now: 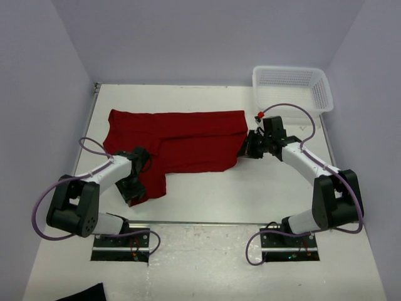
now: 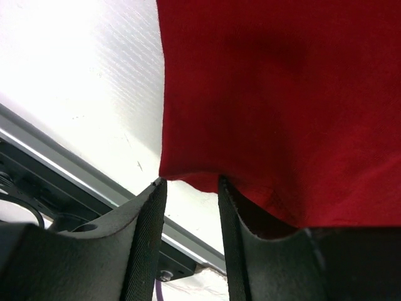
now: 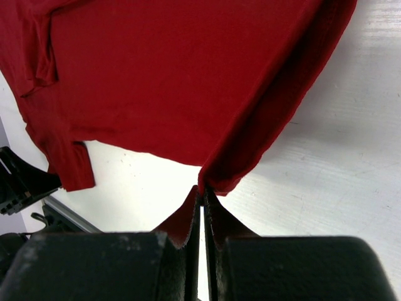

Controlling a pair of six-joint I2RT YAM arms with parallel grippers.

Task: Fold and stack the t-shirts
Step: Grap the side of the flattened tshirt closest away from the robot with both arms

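L gripper [image 2: 188,183], jaws parted, at 7 o'clock corner of red t-shirt [image 1: 188,135]; R gripper [image 3: 202,189] clenched on its 3 o'clock edge. Shirt lies spread across table [image 1: 263,188] ctr; basket [image 1: 291,88] at 1 o'clock.

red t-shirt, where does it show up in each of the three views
top external: the t-shirt lies across the middle of the table top, reaching from the left gripper to the right gripper.
left wrist: the t-shirt fills the upper right, its hem just above the left gripper.
right wrist: the t-shirt fills the upper left, a corner pinched at bottom centre.
shared landmark: the white table top under the cloth.
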